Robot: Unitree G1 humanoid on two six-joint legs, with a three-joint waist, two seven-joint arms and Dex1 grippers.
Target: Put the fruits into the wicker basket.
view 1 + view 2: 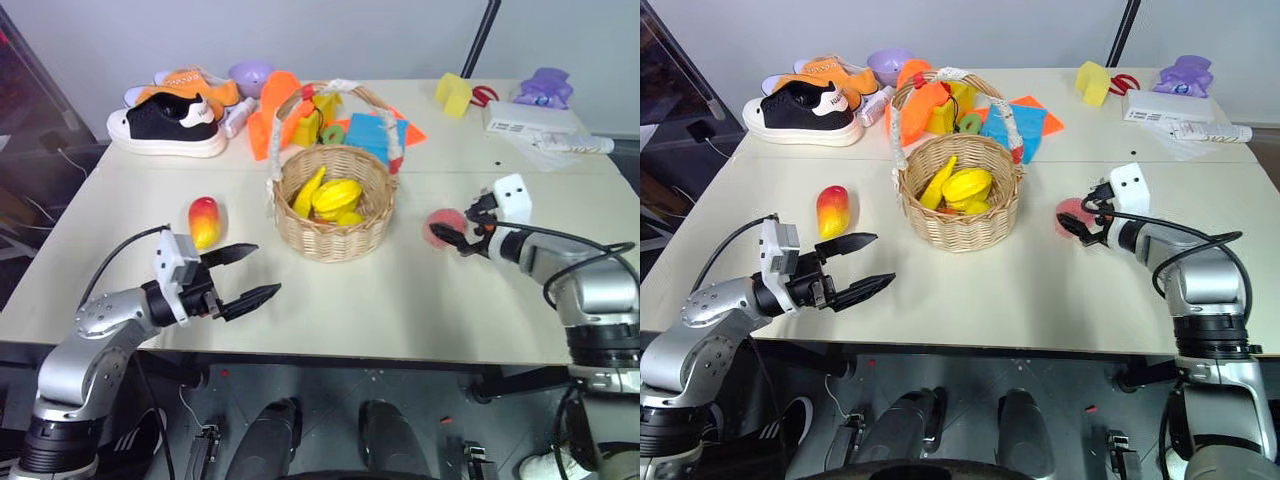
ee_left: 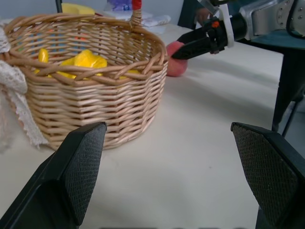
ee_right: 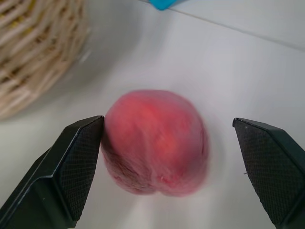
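The wicker basket [image 1: 335, 235] stands mid-table with yellow banana-like fruits [image 1: 335, 195] inside it. A red-and-yellow mango [image 1: 204, 220] lies on the table to the basket's left. My left gripper [image 1: 266, 270] is open and empty, level, just in front of the mango and pointing toward the basket [image 2: 95, 90]. A pink peach [image 1: 440, 226] sits on the table to the basket's right. My right gripper [image 3: 167, 124] is open, with one finger on each side of the peach [image 3: 155, 143]. One fingertip [image 3: 81, 148] is close against its side and the other stands apart.
At the back left lie a black-and-white shoe [image 1: 168, 126] and an orange shoe [image 1: 190, 88]. Orange and blue toy pieces [image 1: 375, 130] sit behind the basket. A yellow block [image 1: 453, 95], a white box [image 1: 530, 118] and a purple object [image 1: 545, 88] are at the back right.
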